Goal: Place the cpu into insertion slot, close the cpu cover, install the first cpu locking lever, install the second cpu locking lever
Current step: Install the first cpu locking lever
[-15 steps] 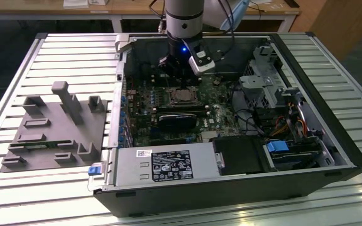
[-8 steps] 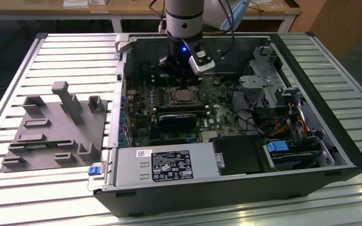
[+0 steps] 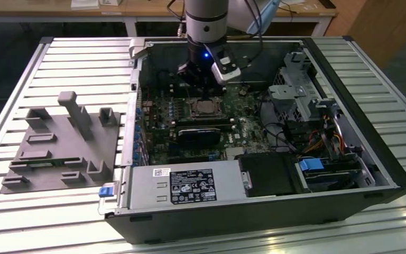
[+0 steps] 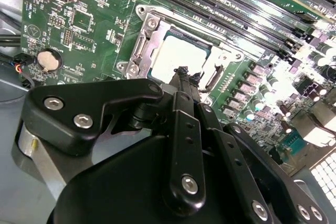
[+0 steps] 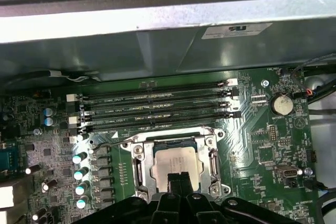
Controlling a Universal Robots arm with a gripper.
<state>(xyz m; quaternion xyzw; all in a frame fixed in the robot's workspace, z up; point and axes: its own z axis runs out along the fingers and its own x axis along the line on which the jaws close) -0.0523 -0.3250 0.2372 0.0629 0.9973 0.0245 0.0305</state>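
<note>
The cpu (image 5: 176, 161) lies flat in the insertion slot (image 5: 137, 149) on the green motherboard, its silver top showing in both wrist views. The cpu cover (image 5: 212, 161), a silver frame, lies down around the chip (image 4: 176, 56). My gripper (image 5: 178, 178) hangs just above the chip's near edge with its black fingertips (image 4: 181, 72) pressed together and nothing between them. In the exterior view the gripper (image 3: 201, 84) stands over the socket (image 3: 204, 108) inside the open computer case. A thin wire lever (image 5: 168, 129) runs along the socket's side by the memory slots; whether it is latched I cannot tell.
Long black memory slots (image 5: 157, 106) run beside the socket, and a coin battery (image 5: 282, 103) sits near the board's edge. A black card (image 3: 197, 135), the power supply (image 3: 188, 182) and a drive cage (image 3: 298, 95) crowd the case. A grey fixture (image 3: 62, 143) rests on the slatted table.
</note>
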